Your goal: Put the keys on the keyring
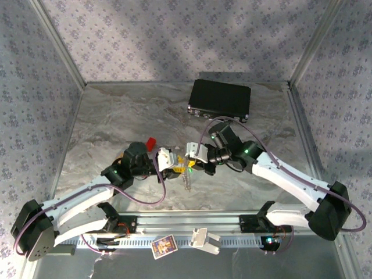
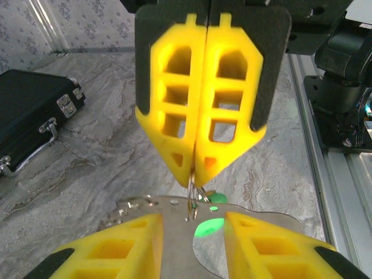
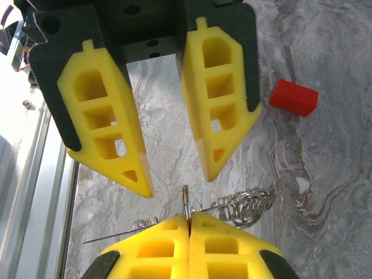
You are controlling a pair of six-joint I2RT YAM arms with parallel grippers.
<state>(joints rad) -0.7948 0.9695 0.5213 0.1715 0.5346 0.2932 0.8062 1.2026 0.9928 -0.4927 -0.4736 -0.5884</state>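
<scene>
Over the counter (image 1: 116, 116), the right claw (image 3: 189, 216) pinches a wire ring (image 3: 185, 197); the left claw (image 3: 177, 181) gapes open.

The right fingers (image 2: 197, 104) meet tip to tip with the left fingers (image 3: 110, 133), a small ring (image 3: 186, 200) between the right pair's tips. A chain (image 3: 247, 203) hangs beside those tips, and a block (image 3: 293, 97) sits beyond the left fingers.

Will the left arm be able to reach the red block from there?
Probably yes. The block lies bare on the table just beside the left gripper, whose jaws stand open, with nothing in the way between the two.
</scene>
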